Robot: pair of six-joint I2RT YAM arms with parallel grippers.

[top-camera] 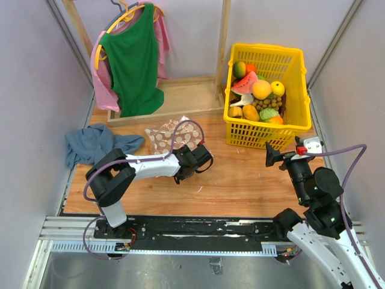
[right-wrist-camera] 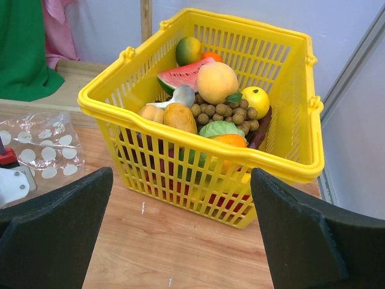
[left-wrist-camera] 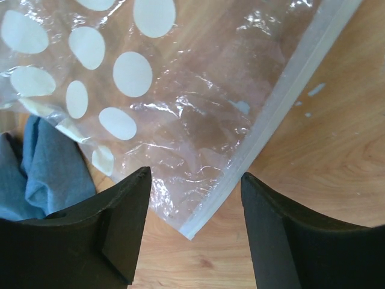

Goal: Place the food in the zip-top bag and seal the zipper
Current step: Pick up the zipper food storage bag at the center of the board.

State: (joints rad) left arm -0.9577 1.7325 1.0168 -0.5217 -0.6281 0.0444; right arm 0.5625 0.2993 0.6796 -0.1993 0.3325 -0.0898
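The zip-top bag (top-camera: 171, 135), clear with white dots, lies flat on the wooden table; its corner fills the left wrist view (left-wrist-camera: 180, 120). The pale zipper (left-wrist-camera: 289, 84) runs along its right edge. My left gripper (left-wrist-camera: 195, 174) is open, its jaws astride the bag's near corner, not touching it; it shows in the top view (top-camera: 198, 155). The food sits in the yellow basket (top-camera: 264, 129): a mango (right-wrist-camera: 188, 50), an orange round fruit (right-wrist-camera: 217, 82) and a yellow round fruit (right-wrist-camera: 255, 100). My right gripper (right-wrist-camera: 181, 173) is open and empty, a short way in front of the basket (right-wrist-camera: 198, 159).
A blue cloth (top-camera: 96, 144) lies left of the bag and shows in the left wrist view (left-wrist-camera: 42, 168). A wooden rack with a green shirt (top-camera: 132, 60) and a pink garment stands at the back left. Grey walls close both sides.
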